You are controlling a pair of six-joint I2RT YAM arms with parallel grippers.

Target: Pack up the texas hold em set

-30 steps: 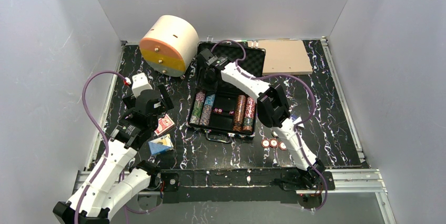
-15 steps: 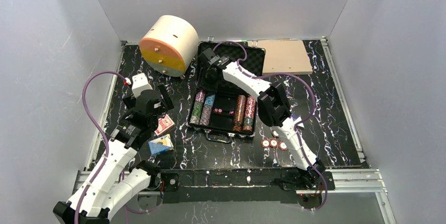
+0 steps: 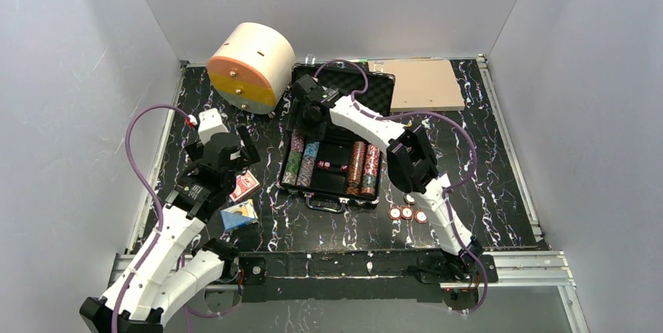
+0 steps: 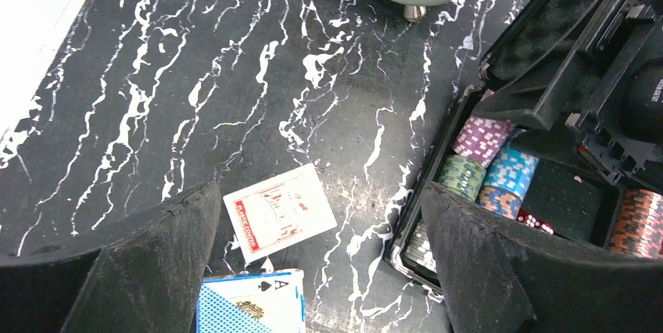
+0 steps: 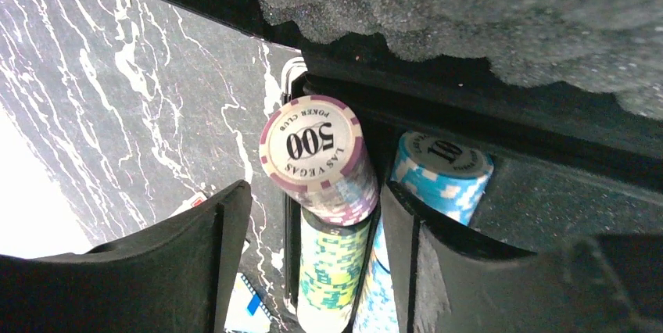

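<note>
The black briefcase lies open mid-table, its foam lid propped at the back. Rows of striped chips fill it, with red dice in the middle. My right gripper is open at the case's far-left corner. In the right wrist view its fingers stand either side of a purple chip stack that rests raised on the green row. My left gripper is open and empty above the red deck and the blue deck.
A cream cylinder with an orange-yellow face stands at the back left, close to the case's lid. A tan board lies at the back right. Three round buttons lie on the table right of the case's front.
My right gripper has stayed at the case's far-left corner. The left arm has barely moved.
</note>
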